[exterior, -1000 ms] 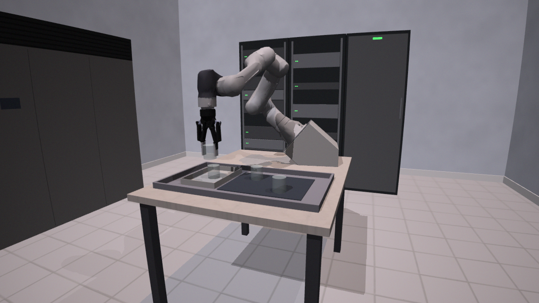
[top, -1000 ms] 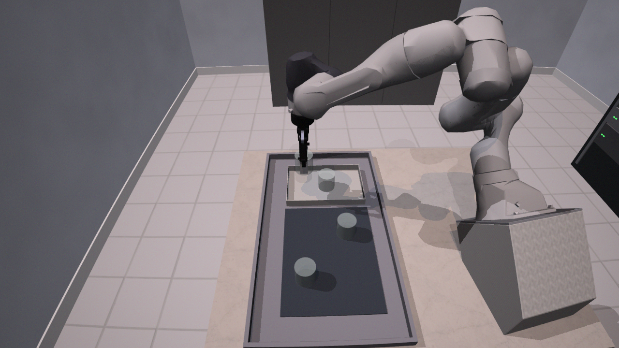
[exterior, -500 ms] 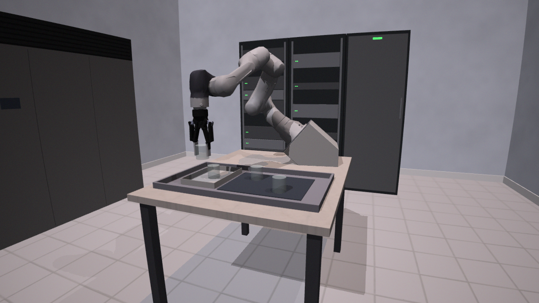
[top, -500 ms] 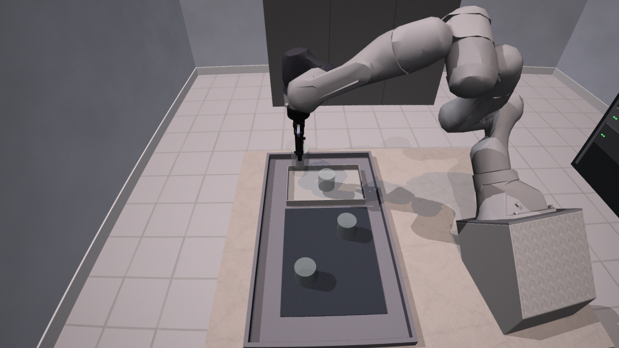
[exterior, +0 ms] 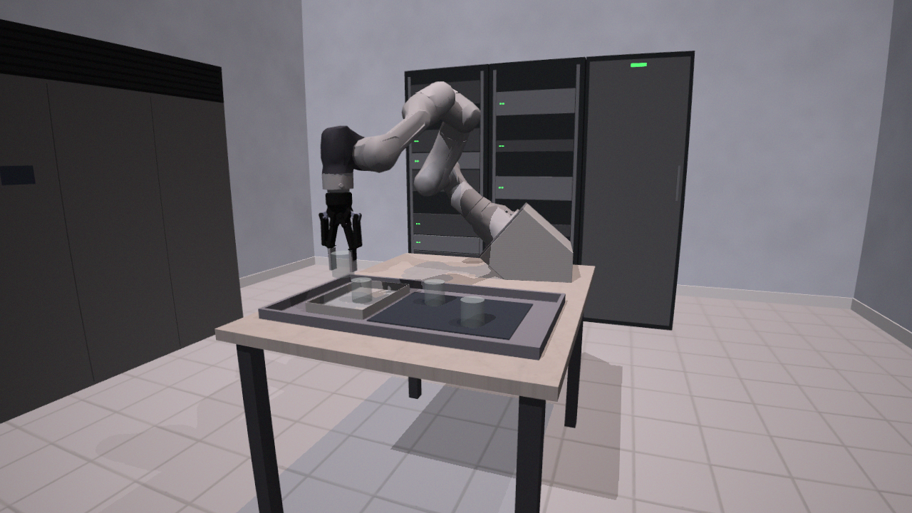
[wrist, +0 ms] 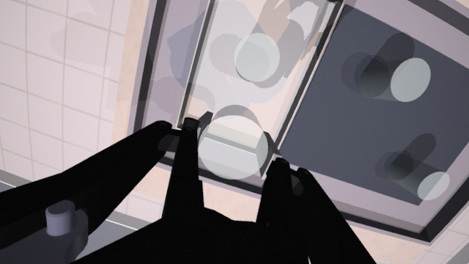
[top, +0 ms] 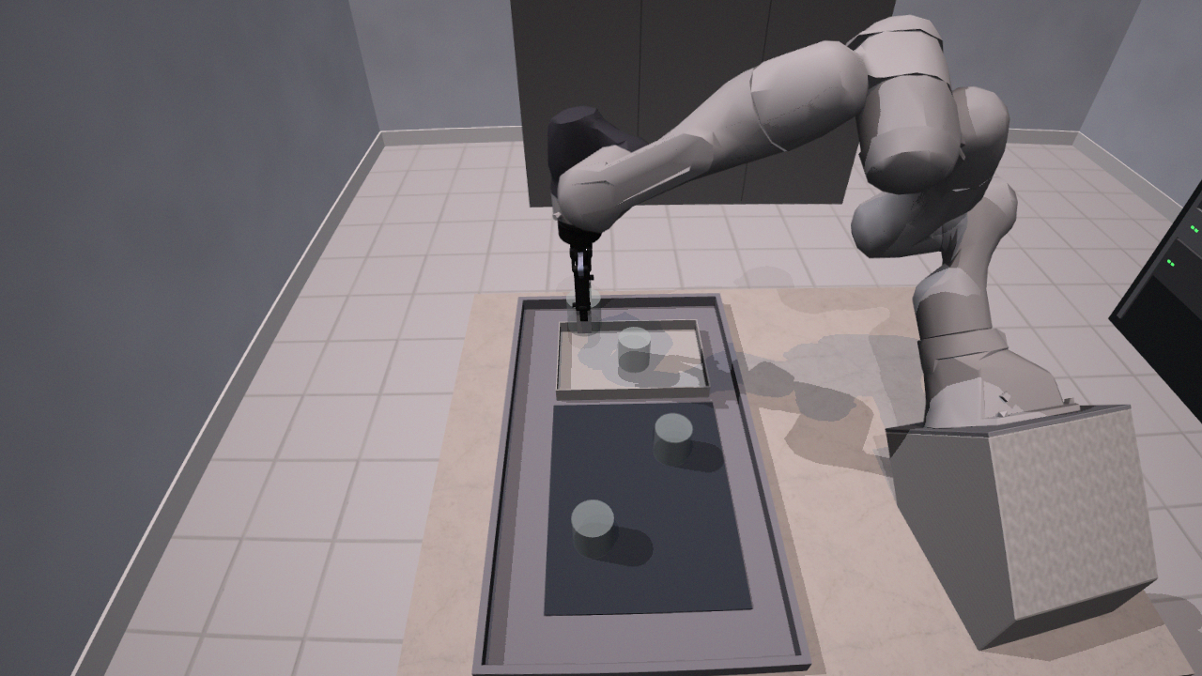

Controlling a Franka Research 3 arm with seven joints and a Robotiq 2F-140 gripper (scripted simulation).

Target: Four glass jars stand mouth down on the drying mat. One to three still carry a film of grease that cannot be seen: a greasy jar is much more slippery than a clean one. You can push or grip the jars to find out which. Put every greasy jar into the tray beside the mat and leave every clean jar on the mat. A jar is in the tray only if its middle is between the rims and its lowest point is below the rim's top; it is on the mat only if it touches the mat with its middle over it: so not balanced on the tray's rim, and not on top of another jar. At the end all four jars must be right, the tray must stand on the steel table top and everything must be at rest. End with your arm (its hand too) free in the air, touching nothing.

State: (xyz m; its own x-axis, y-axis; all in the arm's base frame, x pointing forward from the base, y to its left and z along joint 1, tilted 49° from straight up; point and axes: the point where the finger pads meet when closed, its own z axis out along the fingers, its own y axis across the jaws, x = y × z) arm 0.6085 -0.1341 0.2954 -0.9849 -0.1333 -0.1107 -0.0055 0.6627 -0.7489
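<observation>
Jar aloft near the bench's cabinet-side end

Gripper [top: 584, 317] [exterior: 343, 258] [wrist: 234, 131] fingers are clamped on one glass jar [top: 593, 319] [exterior: 343, 262] [wrist: 232, 147], upright and clear of the bench [top: 454, 420] [exterior: 395, 363] [wrist: 220, 199]. From the wrist view it hangs by the tray's end wall toward the edge opposite the arm's pedestal [top: 1067, 521] [exterior: 535, 255]. The tray [top: 630, 393] [exterior: 338, 311] [wrist: 198, 62] sits near the bench edge facing the dark cabinet [top: 688, 100] [exterior: 115, 223], with a second jar [top: 633, 351] [exterior: 361, 290] [wrist: 257, 57] standing in it.

Beside the tray, the dark mat [top: 647, 571] [exterior: 497, 328] [wrist: 341, 128] carries two more, both upright and well apart: a third jar [top: 672, 440] [exterior: 434, 292] [wrist: 410, 79] toward the pedestal edge, and a fourth jar [top: 593, 530] [exterior: 472, 312] [wrist: 434, 185] toward the opposite edge, farther from the cabinet-side corners.
</observation>
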